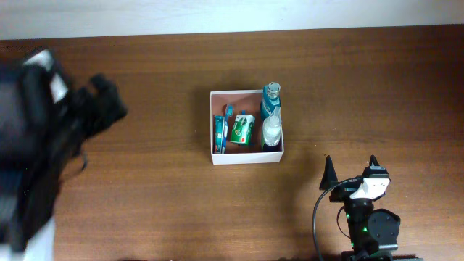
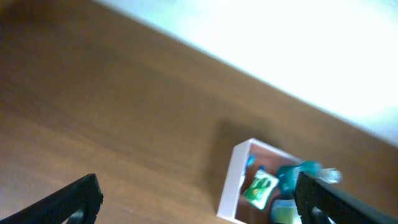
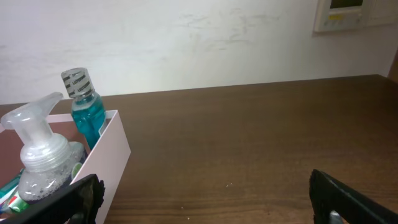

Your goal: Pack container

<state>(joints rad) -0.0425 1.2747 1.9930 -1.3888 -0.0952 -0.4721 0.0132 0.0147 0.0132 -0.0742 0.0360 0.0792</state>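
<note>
Hanging w/ jaws wide and empty, the right end effector [image 1: 350,168] is well apart from the container [image 1: 246,158], which sits ahead and left of it on the tabletop [image 1: 159,206]. The left end effector [image 2: 198,198] is also wide, holding nothing; container ahead, nearer its right finger. Inside: blue bottle [image 3: 87,121], pump bottle [image 3: 37,155], green carton [image 1: 243,129].

Even, soft light; left wrist view blurred, wall [image 2: 298,43] beyond left gripper [image 2: 199,190] blown out; right wrist view sharp
</note>
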